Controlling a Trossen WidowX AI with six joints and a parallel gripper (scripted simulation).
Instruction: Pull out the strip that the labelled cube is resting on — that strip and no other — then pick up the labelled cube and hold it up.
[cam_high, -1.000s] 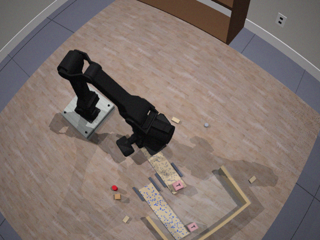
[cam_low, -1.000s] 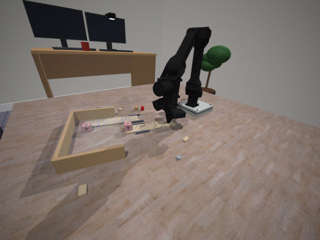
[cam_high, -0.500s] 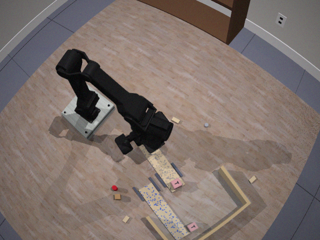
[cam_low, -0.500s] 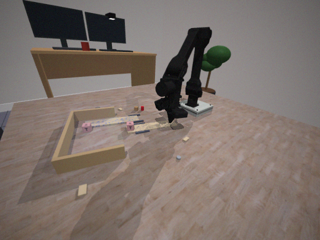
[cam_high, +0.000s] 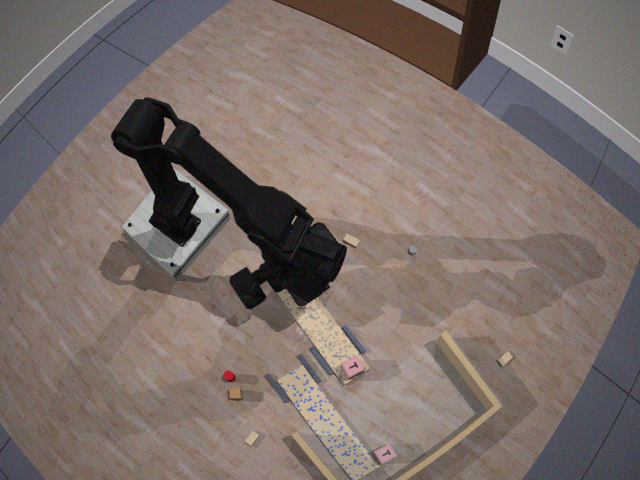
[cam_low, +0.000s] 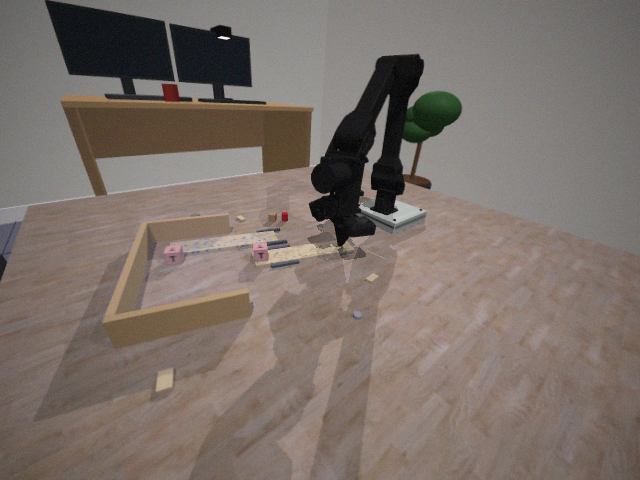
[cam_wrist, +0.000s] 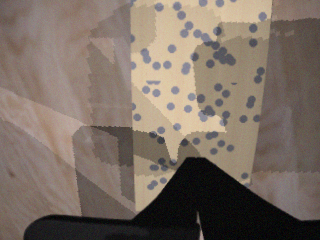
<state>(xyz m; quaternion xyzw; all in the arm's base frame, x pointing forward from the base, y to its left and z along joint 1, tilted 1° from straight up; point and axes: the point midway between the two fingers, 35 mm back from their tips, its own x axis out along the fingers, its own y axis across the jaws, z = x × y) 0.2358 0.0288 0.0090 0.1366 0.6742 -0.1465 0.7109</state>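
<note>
We hold arm (cam_high: 219, 167) (cam_low: 357, 121) bent downward mid-frame in top view, gripper (cam_high: 307, 293) (cam_low: 340, 242) (cam_wrist: 194, 166) closed, empty, at upper-left end of grey-dotted strip (cam_high: 326, 333) (cam_low: 302, 252) (cam_wrist: 165, 106); pink T cube (cam_high: 353, 367) (cam_low: 260, 252) lower right, on strip.
</note>
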